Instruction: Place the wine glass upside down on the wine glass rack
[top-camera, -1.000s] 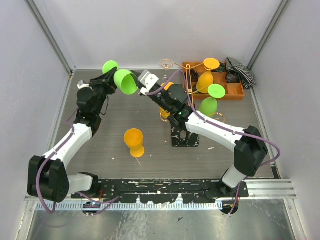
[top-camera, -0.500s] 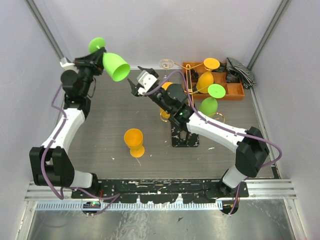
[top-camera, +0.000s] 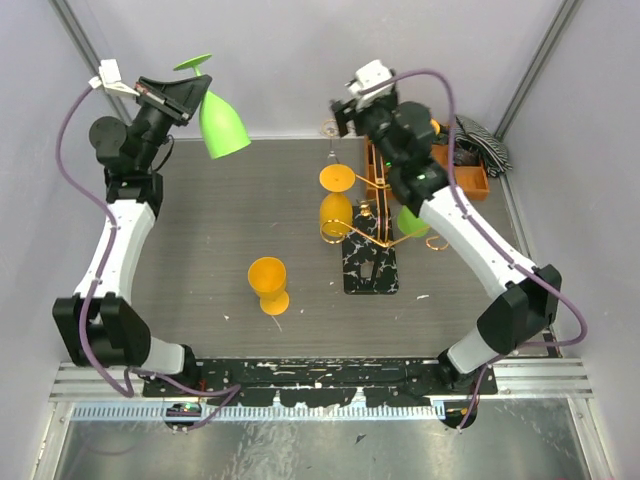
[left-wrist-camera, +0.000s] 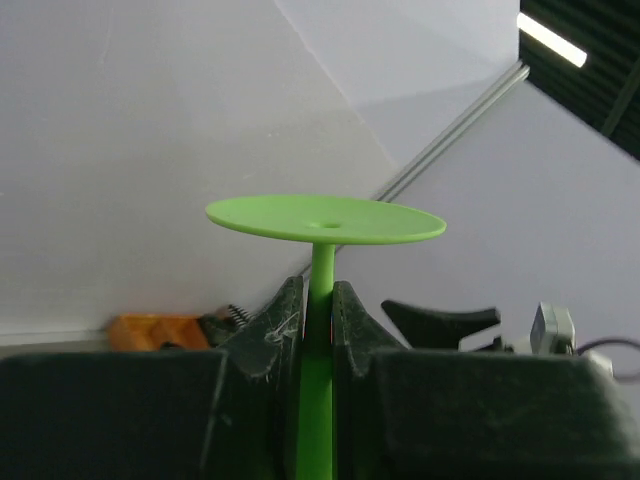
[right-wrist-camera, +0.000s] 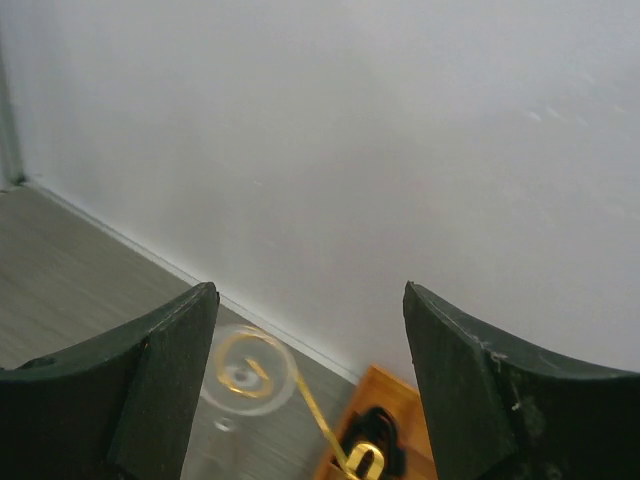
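White-walled enclosure, grey wood-grain counter (top-camera: 230, 215). Left fingers (left-wrist-camera: 283, 318) are pinched narrow on the stem of a bright green opaque wine glass (top-camera: 222, 125), held high over the far-left corner, clear of the counter. The glass is already inverted: flat foot on top, bowl hanging below the fingers. Its long axis is near vertical in the left wrist view; from above it leans, bowl mouth toward the right and near. The target is a gold wire wine glass rack with scroll-ended arms on a black-and-white marbled base (top-camera: 368, 270). It stands right of centre, well apart from the held glass, to the right of the left fingers and nearer the bases. The rack is partly occupied: an orange wine glass (top-camera: 336, 205) hangs foot up on its left side, and a second green glass (top-camera: 412, 218) on its right side is partly behind the right arm. Which scrolls are free cannot be told from above. Right fingers (right-wrist-camera: 165, 375) are spread wide with nothing between them, high over the far side of the rack, looking down on a clear glass (right-wrist-camera: 245, 372) and a gold scroll end by the back wall. The right arm is nearer the rack but empty; the left arm has the glass. Judgement: the coming move is a carry rightward and nearward, stem upright, then the stem slid into a scroll so the foot catches. Risk: the bowl knocking the hung orange glass, which sits on the approach side. A standing orange glass (top-camera: 268, 283) on the counter lies below that path.
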